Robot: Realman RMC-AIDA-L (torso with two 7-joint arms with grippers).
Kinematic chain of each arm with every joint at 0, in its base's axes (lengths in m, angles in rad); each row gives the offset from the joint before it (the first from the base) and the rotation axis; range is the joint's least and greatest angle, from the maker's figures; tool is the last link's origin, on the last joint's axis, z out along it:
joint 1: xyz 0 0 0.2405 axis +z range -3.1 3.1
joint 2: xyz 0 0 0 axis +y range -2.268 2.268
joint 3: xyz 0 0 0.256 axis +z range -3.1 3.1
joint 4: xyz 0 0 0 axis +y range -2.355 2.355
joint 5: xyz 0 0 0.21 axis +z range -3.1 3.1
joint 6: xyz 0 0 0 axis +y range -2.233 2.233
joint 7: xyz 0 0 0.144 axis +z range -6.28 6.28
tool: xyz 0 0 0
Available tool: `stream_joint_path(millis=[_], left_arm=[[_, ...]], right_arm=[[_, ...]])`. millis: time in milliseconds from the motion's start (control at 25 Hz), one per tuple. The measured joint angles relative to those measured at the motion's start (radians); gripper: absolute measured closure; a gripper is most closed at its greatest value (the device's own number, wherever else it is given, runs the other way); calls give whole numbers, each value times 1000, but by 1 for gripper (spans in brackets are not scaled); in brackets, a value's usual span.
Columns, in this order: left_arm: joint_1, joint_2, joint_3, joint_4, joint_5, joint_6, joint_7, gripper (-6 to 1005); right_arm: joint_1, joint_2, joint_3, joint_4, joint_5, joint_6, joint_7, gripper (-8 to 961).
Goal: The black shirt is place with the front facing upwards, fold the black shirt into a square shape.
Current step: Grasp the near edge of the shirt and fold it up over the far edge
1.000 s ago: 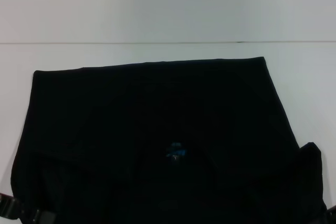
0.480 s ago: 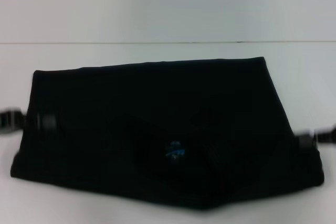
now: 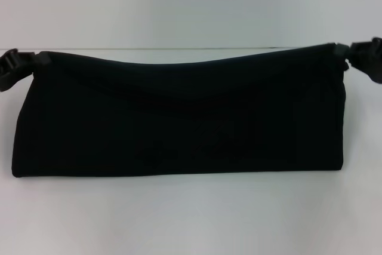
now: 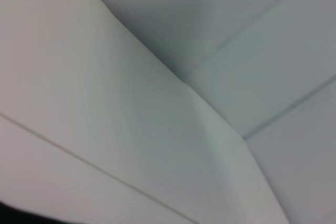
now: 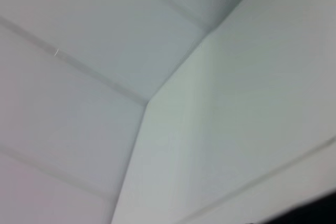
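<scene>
The black shirt [image 3: 179,117] lies across the white table [image 3: 191,219] in the head view as a wide, low band, folded over on itself. Its lettering and blue neck label are hidden. My left gripper [image 3: 31,63] is shut on the shirt's upper left corner. My right gripper [image 3: 346,55] is shut on the upper right corner. Between them the held edge sags slightly and sits near the table's far edge. In the wrist views only a dark sliver of cloth shows, in the left wrist view [image 4: 16,217] and in the right wrist view [image 5: 310,214].
The table's far edge meets a pale wall [image 3: 191,4] just behind the held edge. Bare white table surface lies in front of the shirt. The wrist views show white panels and seams.
Both grippers have carried the shirt's near edge up and away, over the rest of the shirt to the far side. The blue label has gone out of sight.
</scene>
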Motion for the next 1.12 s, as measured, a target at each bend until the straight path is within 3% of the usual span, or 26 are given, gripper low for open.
stream_joint_path(millis=[200, 760, 960, 1120], left_arm=[[-31, -47, 0, -5, -15, -153, 52, 979], [-103, -134, 0, -18, -33, -432, 140, 973], [-116, -159, -1, -21, -89, -480, 162, 961], [-114, -168, 1, -29, -161, -485, 219, 877]], right_arm=[[56, 59, -5, 4, 66, 196, -77, 920], [123, 135, -31, 19, 70, 492, -205, 918], [139, 155, -31, 28, 106, 561, -371, 917], [132, 168, -31, 41, 204, 565, -536, 752]])
